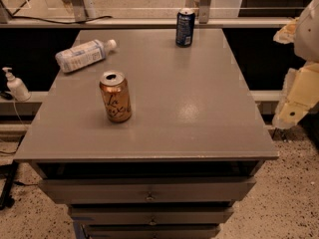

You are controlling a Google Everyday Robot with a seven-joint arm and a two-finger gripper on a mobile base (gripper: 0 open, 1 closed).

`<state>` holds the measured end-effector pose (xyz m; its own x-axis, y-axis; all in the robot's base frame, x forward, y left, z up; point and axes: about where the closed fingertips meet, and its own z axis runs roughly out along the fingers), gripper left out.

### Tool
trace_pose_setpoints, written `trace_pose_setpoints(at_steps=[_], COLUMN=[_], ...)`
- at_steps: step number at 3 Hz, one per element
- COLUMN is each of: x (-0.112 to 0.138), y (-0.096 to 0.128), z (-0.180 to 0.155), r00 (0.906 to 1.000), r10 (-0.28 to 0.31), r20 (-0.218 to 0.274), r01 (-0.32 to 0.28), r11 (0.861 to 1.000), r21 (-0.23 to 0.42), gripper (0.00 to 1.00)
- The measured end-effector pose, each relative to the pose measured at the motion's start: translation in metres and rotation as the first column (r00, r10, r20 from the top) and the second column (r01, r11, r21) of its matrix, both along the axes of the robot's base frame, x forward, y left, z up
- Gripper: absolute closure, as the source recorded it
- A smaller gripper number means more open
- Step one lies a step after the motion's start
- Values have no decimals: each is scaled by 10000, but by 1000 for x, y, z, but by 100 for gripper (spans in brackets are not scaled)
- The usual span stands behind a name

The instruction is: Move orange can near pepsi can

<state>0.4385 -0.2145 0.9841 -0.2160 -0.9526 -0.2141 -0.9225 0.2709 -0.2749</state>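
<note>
The orange can (115,96) stands upright on the left half of the grey table (199,108), somewhat nearer the front edge than the back, its silver top facing up and its dark script turned toward the camera. The pepsi can (185,28) stands upright at the far edge, a little right of the middle, well apart from the orange can. A clear plastic bottle (84,55) lies on its side near the far left corner, its cap pointing right. The gripper (296,101) shows as cream-coloured parts at the right edge of the view, out beyond the table's right side and touching nothing on it; whether it is spread or closed is not clear. Most of the tabletop lies between it and the orange can. A pump bottle (16,85) stands on a ledge left of the table.
</note>
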Motion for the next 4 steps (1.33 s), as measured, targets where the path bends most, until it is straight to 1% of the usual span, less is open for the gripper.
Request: trace_pose_setpoints(at_steps=[1,2,3,4], x=[0,-2,1,14], y=[0,7,23,50], z=[0,-7,-28,-55], r00=[10000,9998,9978,9953], r10=[0,-156,-550,-660], r20=[2,133,363,707], r01=[0,144,431,271], r11=[10000,9961,9616,8919], r21=[0,872,2711,4514], gripper=[0,0,0,0])
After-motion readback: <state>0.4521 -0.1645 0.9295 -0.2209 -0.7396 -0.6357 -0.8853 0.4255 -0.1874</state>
